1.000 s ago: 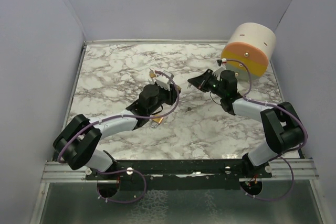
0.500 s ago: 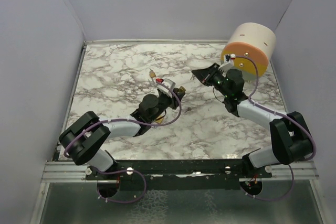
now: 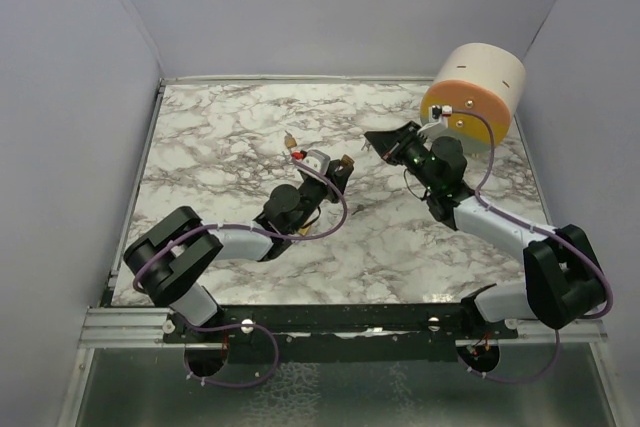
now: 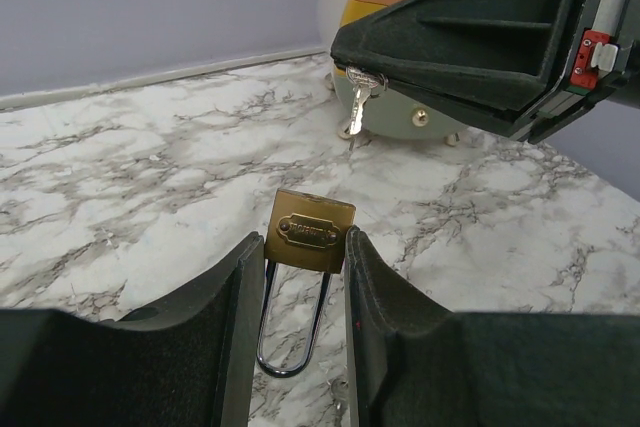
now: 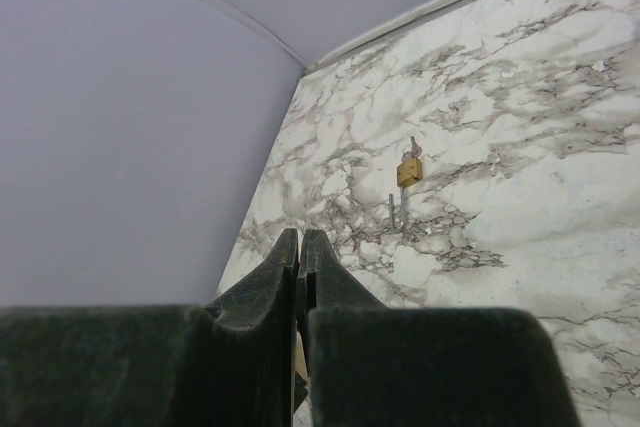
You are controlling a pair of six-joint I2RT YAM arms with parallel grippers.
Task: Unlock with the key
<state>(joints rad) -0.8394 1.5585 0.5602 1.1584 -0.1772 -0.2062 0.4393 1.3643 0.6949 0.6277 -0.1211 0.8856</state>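
Left jaws are closed partway onto the flat sides of the rectangular brass padlock [image 4: 314, 231], around mid-bench. Its steel shackle [image 4: 290, 342] points down at the bench. Right jaws are pressed together, pinching the head of the small silver key [image 4: 357, 107]. The blade hangs down just beyond the padlock, not touching. A second small brass padlock [image 5: 408, 172] lies on the white marble bench [image 4: 120, 167]. An orange-and-yellow drum [image 3: 475, 92] sits in the far right corner.

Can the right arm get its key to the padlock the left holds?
Likely yes: nothing lies between the key in the right gripper and the padlock in the left gripper; keyhole unseen.
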